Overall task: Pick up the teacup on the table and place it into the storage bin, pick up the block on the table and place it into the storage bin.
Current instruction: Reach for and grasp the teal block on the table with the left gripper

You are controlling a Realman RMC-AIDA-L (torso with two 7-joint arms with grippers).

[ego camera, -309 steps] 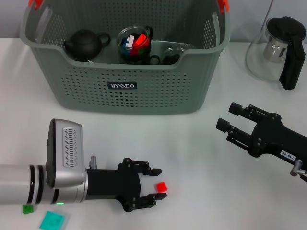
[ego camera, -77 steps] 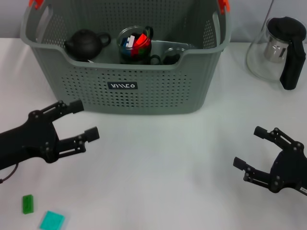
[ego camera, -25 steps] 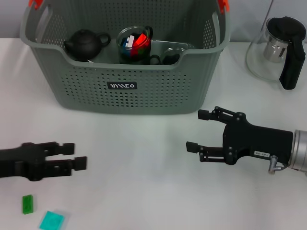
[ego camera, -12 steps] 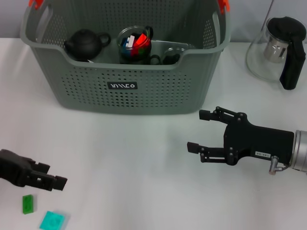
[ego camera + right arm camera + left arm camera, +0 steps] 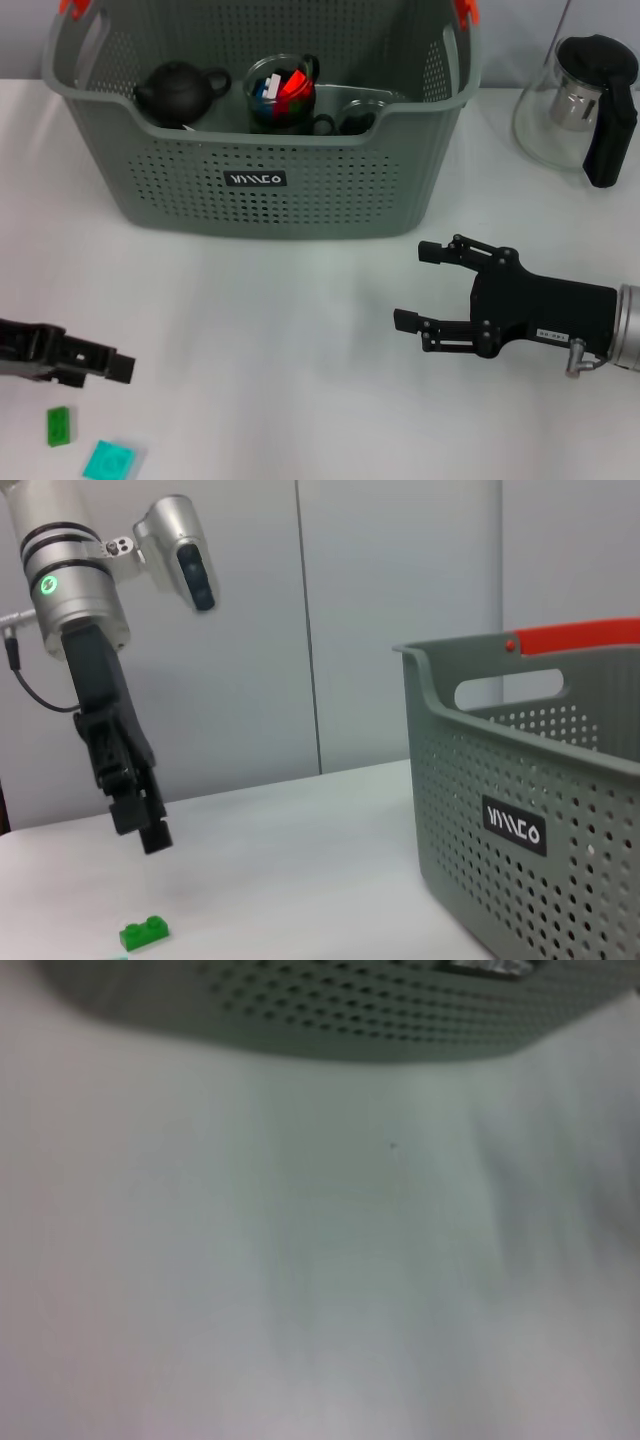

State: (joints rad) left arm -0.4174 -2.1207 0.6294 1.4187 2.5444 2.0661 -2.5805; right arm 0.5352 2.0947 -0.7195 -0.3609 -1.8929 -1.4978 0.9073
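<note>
Perforated grey-green plastic makes up the storage bin [image 5: 262, 140], which you see standing at the far side of the white bench [image 5: 290, 340], its orange handle ends up and a small black label on the near wall. Inside it sit a dark round teapot [image 5: 178, 92], a glass cup [image 5: 281, 92] holding red, white and blue pieces, and a second glass item you cannot make out clearly. Beside the bin, on your right, stands a glass pitcher [image 5: 582, 105] with a black handle. A small green block [image 5: 58, 425] and a flat teal piece [image 5: 108, 462] lie near the bench's front left corner. Grey wall panels close the room behind. Your right claw [image 5: 425, 286] hovers over bare bench, released wide and empty. Your left claw [image 5: 112, 366] hangs just above the green block; it is open, though you cannot tell how wide its spread is.
</note>
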